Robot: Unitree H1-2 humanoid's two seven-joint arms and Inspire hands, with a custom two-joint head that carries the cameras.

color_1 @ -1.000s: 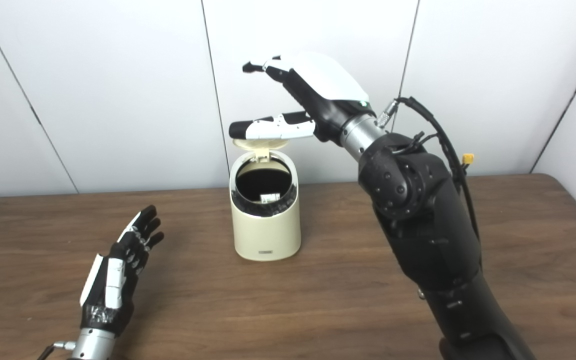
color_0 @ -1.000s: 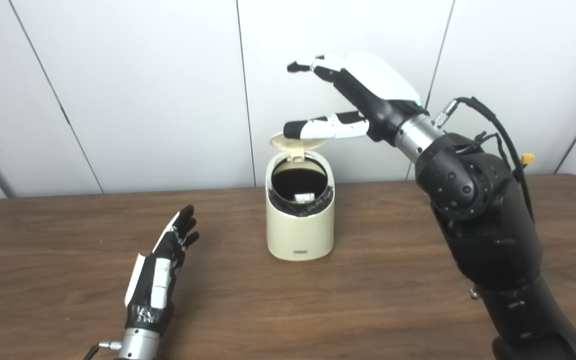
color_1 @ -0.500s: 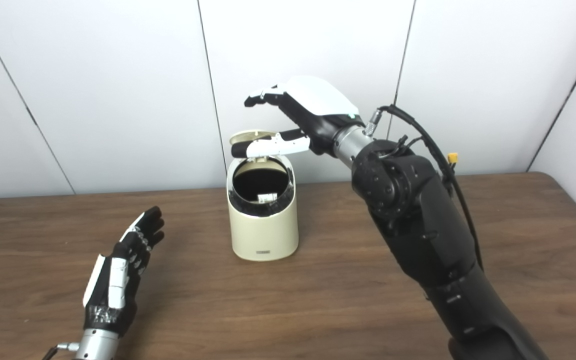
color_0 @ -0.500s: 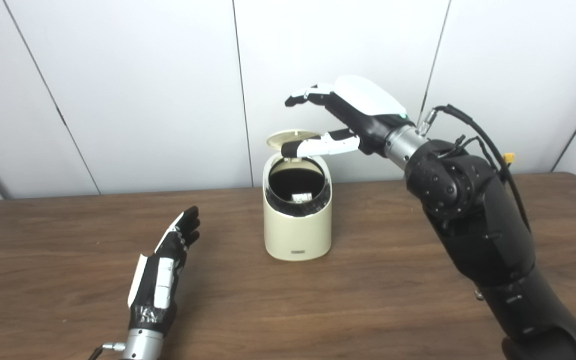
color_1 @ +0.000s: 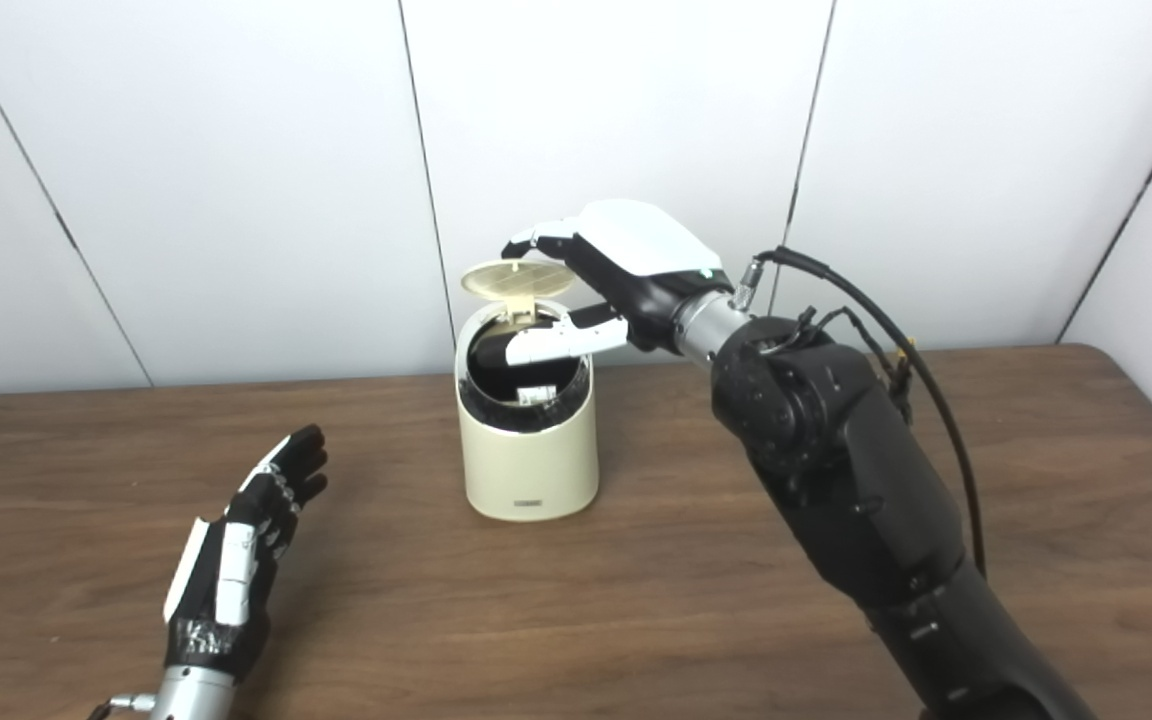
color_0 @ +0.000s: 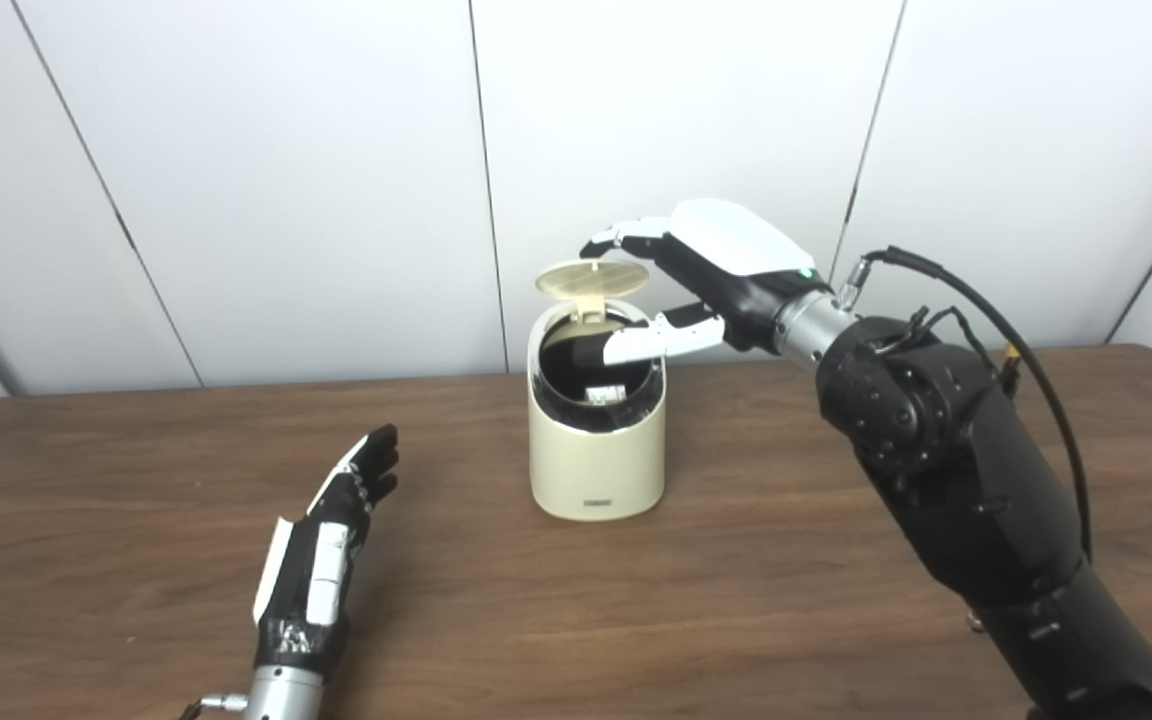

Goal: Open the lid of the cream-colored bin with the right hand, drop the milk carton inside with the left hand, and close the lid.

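The cream-colored bin (color_0: 596,440) stands a little left of the frame's middle on the wooden table (color_0: 756,580), a smooth, matte cylinder with rounded edges and a slanted top. Low on its front sits a small dark label, too small to read. Its round lid (color_0: 592,277) is up, hinged at the back rim and tilted so the ribbed underside shows; the mouth below is open, ringed by a dark liner. Inside, near the front wall, a white corner of the milk carton (color_0: 605,392) shows against the black; any print on it cannot be made out.

The right hand (color_0: 706,275) reaches in from the right at the bin's top, glossy white shell on its back, black beneath. Its fingers (color_0: 626,232) are spread and slightly curled just behind the lid's right edge, while the thumb stretches across the open mouth; it grips nothing. Whether the fingers touch the lid cannot be told.

The left hand (color_0: 321,560) lies in the lower left of the frame, raised above the tabletop, fingers straight, loosely apart, and empty, well apart from the bin. The table's brown grain runs side to side; behind it stand plain white wall panels (color_0: 266,170) with dark seams.
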